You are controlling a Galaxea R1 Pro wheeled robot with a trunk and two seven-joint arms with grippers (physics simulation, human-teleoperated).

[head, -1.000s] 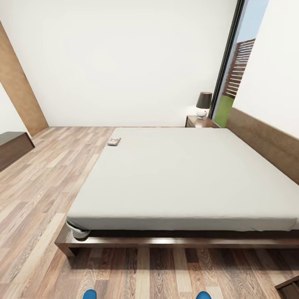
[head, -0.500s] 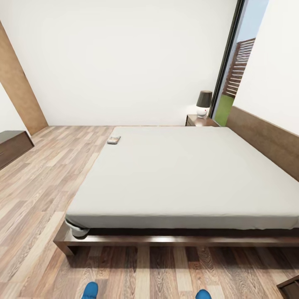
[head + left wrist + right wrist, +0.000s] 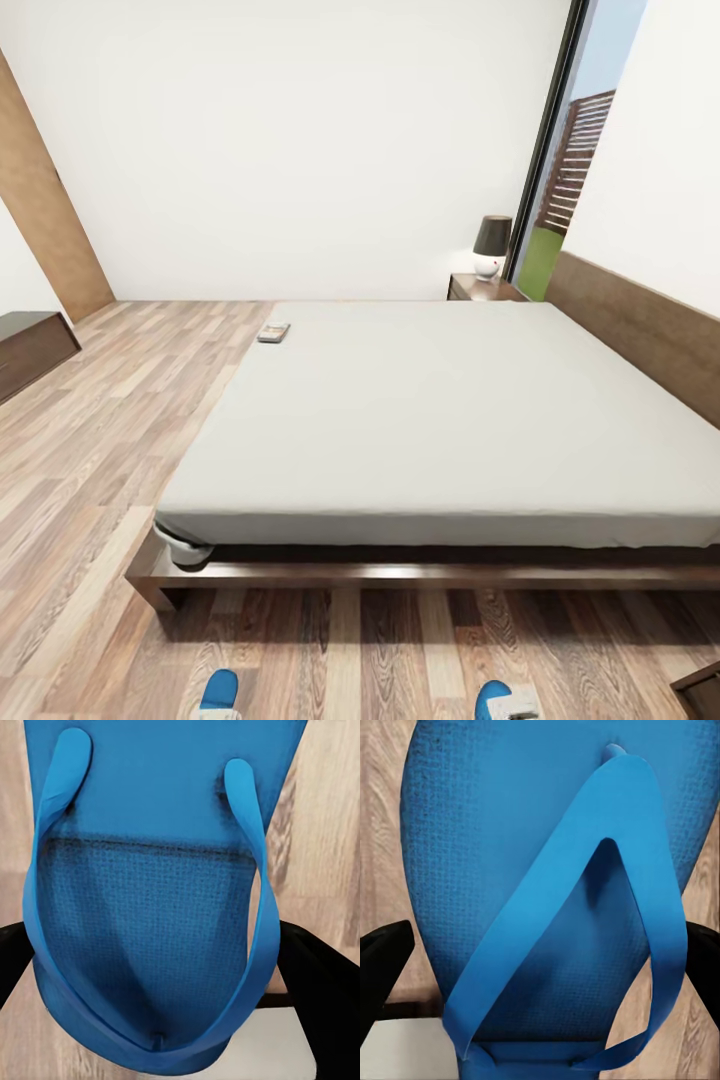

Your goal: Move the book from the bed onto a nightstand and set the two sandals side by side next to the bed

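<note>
From your head view, the bed (image 3: 440,420) spreads wide ahead: smooth grey mattress on a dark wooden platform, headboard along the right. The book (image 3: 273,333), small and flat, lies near the mattress's far left corner. A glossy dark nightstand (image 3: 483,288) stands at the far right corner with a dome-shaded lamp (image 3: 490,246) on it. Two blue sandals sit at the near edge over the plank floor (image 3: 90,450), one left (image 3: 218,692), one right (image 3: 491,699).

In your left wrist view, the left sandal (image 3: 161,900) shows a dimpled sole and Y-shaped strap, with the left gripper (image 3: 161,975) clamped on it, black fingers (image 3: 319,982) hugging either side.

In your right wrist view, the right sandal (image 3: 547,885), same pebbled rubber, sits gripped by the right gripper (image 3: 544,971)
</note>
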